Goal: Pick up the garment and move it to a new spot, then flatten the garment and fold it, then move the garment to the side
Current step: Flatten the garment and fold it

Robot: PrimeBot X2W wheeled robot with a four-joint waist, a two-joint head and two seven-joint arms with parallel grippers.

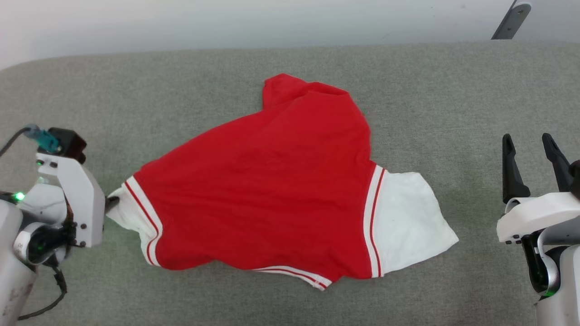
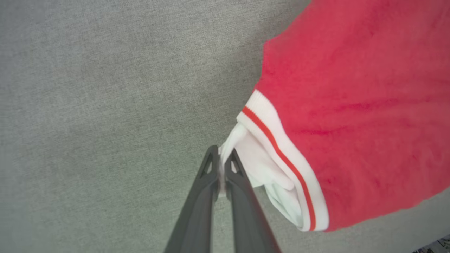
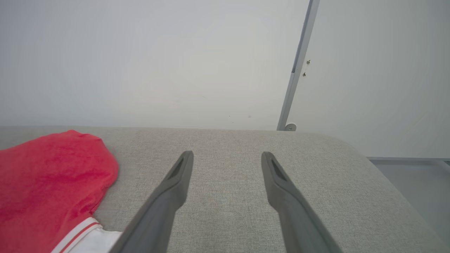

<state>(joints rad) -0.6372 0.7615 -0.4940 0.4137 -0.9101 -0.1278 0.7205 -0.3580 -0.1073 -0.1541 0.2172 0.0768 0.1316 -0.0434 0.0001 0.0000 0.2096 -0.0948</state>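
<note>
Currently the left gripper (image 2: 220,159) pinches only the edge of the white sleeve (image 2: 258,165) of the red jersey (image 1: 263,190), rumpled on the grey upholstery (image 1: 113,90) (right gripper (image 1: 530,147) idle, fingers wide apart): cloth may slip out when lifted.

I see bright, even, diffuse light in all views; colours clean. Soft shadow along garment (image 1: 272,190) lower edge on grey surface (image 1: 453,90). Left wrist view slightly soft; left gripper (image 2: 220,156) fingers blurred near lens.
</note>
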